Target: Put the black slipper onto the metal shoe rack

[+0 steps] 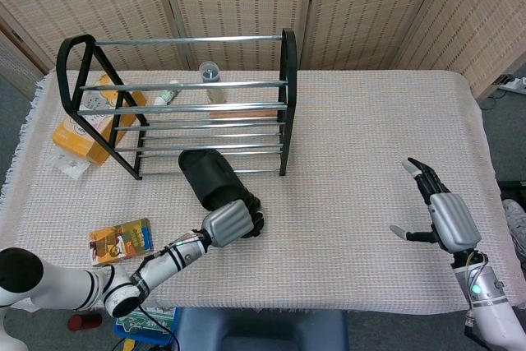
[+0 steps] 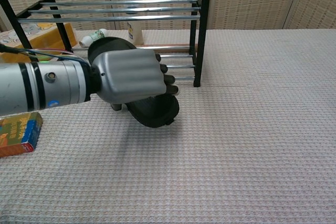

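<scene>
One matte black slipper (image 1: 212, 178), tilted, gripped by left hand (image 1: 230, 221).

Left arm reaching in low from the near left, forearm angled toward the middle, left hand (image 1: 228, 222) knuckles-up with dark fingers (image 2: 167, 80) curled around the black slipper (image 1: 211, 177) and holding it off the table. Right arm at the near right edge, right hand (image 1: 440, 214) raised, empty, fingers spread and pointing far, thumb out left.
</scene>
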Available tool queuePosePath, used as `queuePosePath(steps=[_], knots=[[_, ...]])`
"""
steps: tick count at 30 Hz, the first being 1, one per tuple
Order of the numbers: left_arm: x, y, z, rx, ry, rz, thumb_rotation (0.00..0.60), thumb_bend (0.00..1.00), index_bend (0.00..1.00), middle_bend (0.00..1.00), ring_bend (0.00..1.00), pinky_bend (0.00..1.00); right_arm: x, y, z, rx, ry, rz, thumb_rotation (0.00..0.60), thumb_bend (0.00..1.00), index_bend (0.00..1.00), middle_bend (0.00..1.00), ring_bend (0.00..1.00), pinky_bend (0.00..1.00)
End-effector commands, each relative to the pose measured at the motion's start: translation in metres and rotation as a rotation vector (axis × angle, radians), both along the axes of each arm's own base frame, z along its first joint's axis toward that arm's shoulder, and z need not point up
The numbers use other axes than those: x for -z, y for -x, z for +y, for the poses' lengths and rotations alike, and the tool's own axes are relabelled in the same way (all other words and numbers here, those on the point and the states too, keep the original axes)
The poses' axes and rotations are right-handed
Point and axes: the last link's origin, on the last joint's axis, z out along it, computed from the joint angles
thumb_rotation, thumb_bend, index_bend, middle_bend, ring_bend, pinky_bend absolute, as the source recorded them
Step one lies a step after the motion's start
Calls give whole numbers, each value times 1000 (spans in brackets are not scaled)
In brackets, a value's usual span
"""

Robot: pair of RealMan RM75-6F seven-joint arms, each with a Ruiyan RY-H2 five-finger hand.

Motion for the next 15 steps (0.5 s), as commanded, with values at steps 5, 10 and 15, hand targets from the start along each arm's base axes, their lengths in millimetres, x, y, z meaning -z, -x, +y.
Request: queuePosePath(steps=[5,10,15], knots=[[1,6,24,43,5,69,600,229,475,464,315,374,-1,0,2,5,3,4,600,42,0,3,8,210],[2,7,35,60,9,101,600,229,473,447,308,373,-2,2,3,12,7,4,600,42,0,3,8,210],[0,7,46,58,11,111,600,229,464,436,307,374,-1,3,3,17,4,5,600,42,0,3,8,210]])
